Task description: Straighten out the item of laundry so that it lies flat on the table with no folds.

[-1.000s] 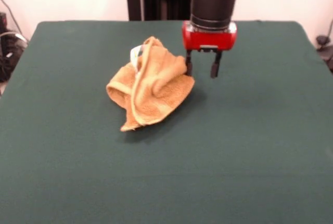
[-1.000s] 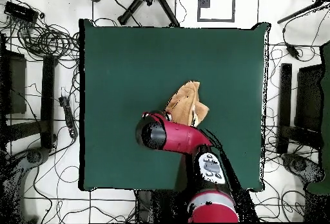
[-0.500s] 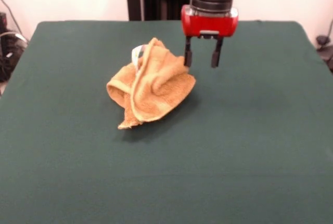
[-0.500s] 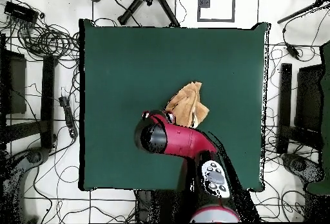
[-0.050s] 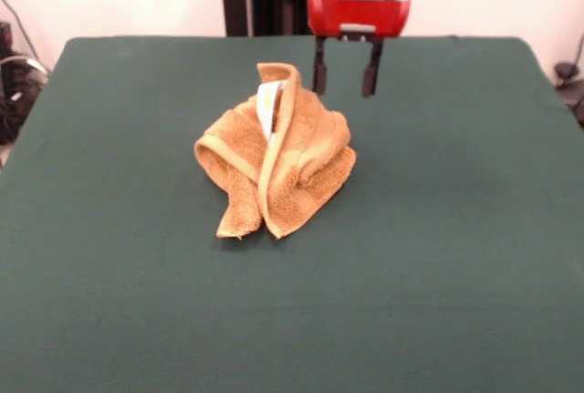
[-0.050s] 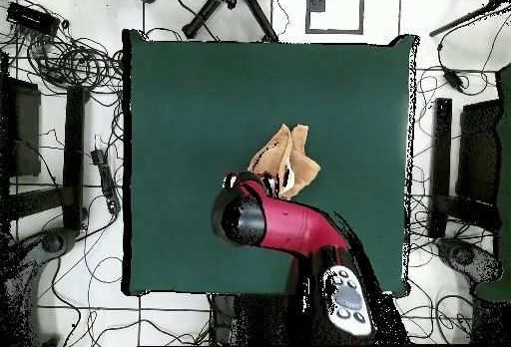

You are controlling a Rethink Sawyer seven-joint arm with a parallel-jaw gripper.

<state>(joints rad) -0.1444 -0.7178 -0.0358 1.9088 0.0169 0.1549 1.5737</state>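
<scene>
Hand towel (image 5: 276,161), orange-tan terry, sits crumpled in a folded heap near the middle of the green bench (image 5: 456,256), its white-and-yellow tag (image 5: 267,108) showing at the top. Tool (image 5: 345,69) hangs just above its far edge, fingers apart, holding nothing.

A glossy red wrist block with a small pale plate on its face caps the gripper (image 5: 344,70) at the top centre of the front view, two slim black fingers (image 5: 319,71) below a black cylindrical link. Overhead, at lower centre, the arm (image 6: 299,228) shows as a red tube with a black round end and, lower right, what may be a grey button panel.
</scene>
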